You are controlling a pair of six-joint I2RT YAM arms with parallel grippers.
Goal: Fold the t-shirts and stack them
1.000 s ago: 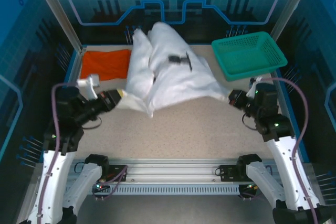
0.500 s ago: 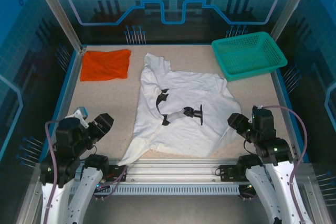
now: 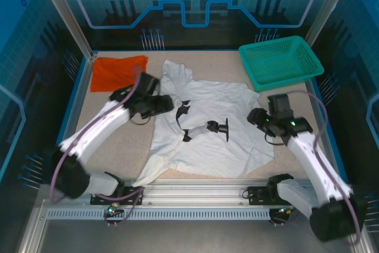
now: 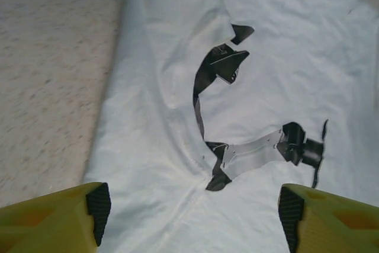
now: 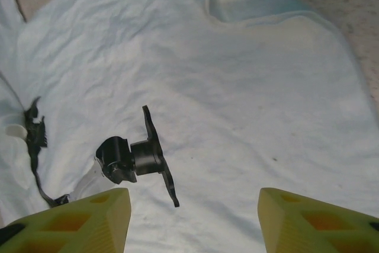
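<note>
Cloth lies flat, ready for folding: the white shirt (image 3: 207,102) is spread on the counter (image 3: 219,63) left of the basket (image 3: 290,79), nearer me; my left fingers (image 4: 59,217) and right fingers (image 5: 89,217) hover open over it, gripping nothing; the orange shirt (image 3: 118,72) waits farther left of the basket.

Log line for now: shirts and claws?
white t-shirt: spread out, print up | orange-red t-shirt: far left, apart | left claw: open, over white t-shirt | right claw: open, over white t-shirt | stack: none yet

Spread t-shirt (image 3: 237,140) lies centre, second t-shirt (image 3: 118,73) far-left, basket (image 3: 282,61) far-right.
</note>
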